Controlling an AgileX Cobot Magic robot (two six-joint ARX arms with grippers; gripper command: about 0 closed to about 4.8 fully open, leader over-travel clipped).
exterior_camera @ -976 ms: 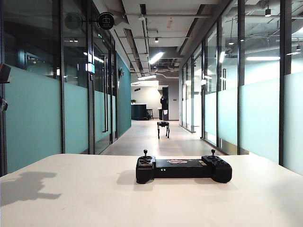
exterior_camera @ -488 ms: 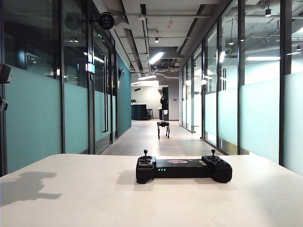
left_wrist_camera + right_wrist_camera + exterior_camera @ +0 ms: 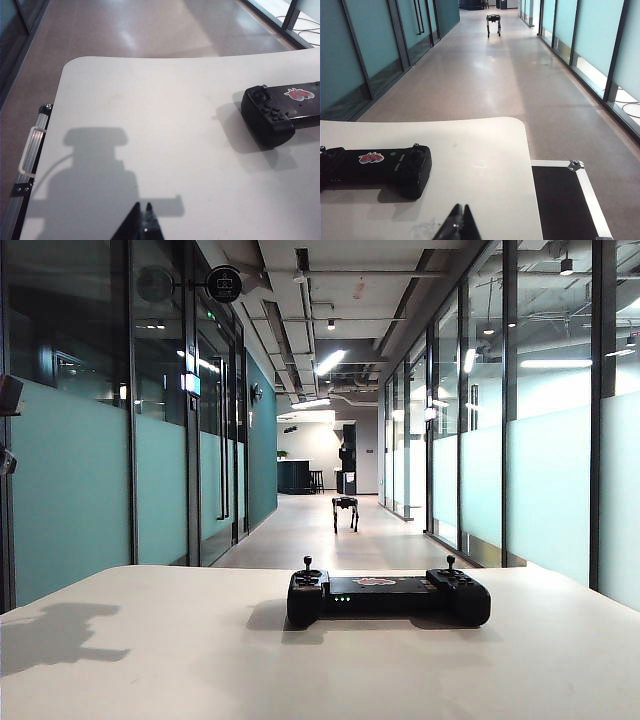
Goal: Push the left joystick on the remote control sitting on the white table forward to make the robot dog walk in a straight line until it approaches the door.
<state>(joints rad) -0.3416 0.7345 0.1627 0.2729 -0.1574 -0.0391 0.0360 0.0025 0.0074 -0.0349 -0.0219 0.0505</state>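
A: Where's the remote control?
B: On the white table, untouched, robot dog far down the corridor.
A: And the claws?
B: Left gripper and right gripper both pressed together — each hovering well apart from the remote, left joystick free.

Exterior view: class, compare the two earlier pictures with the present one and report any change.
Nothing visibly changed: the remote control sits in the same spot on the white table, and the robot dog stands at the same place down the corridor. Neither hand shows in this view.
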